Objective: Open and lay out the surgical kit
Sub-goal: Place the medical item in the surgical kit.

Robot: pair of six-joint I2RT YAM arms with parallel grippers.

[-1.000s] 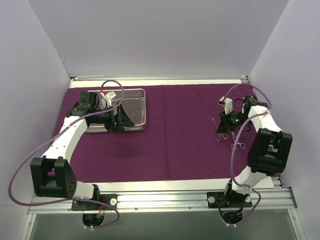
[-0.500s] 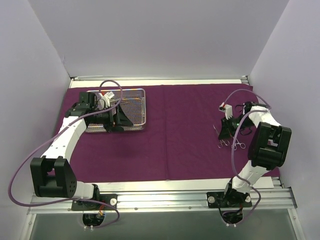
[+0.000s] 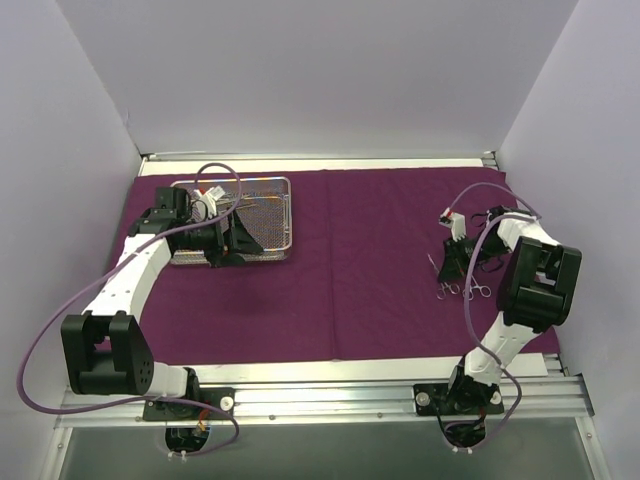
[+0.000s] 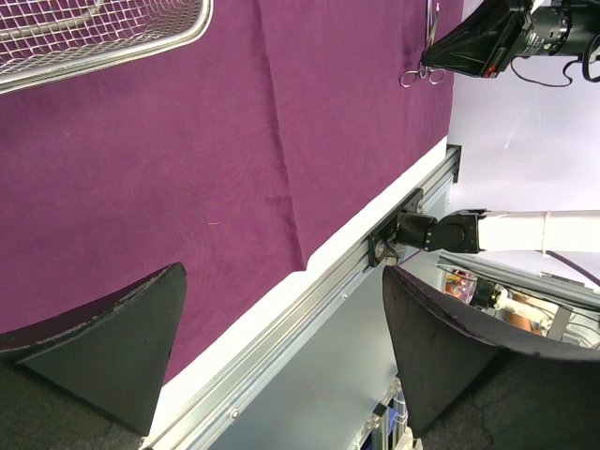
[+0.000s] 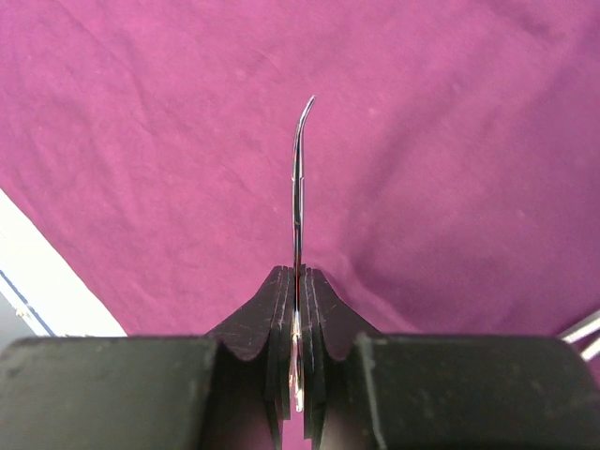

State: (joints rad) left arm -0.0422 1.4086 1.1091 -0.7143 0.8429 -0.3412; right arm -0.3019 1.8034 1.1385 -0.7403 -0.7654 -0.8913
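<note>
The deep-purple cloth lies spread flat over the table. The silver wire-mesh tray stands on it at the back left, and its corner shows in the left wrist view. My left gripper is over the tray's front edge, open and empty. My right gripper is at the right, low over the cloth, shut on a slim steel instrument with a curved tip. One ring-handled instrument lies on the cloth just beside it.
White walls close in the back and both sides. A metal rail runs along the near edge below the cloth's front hem. A fold line crosses the cloth's middle. Purple cables loop over both arms.
My right gripper has swung slightly forward and down with the instrument. The left arm has barely moved.
</note>
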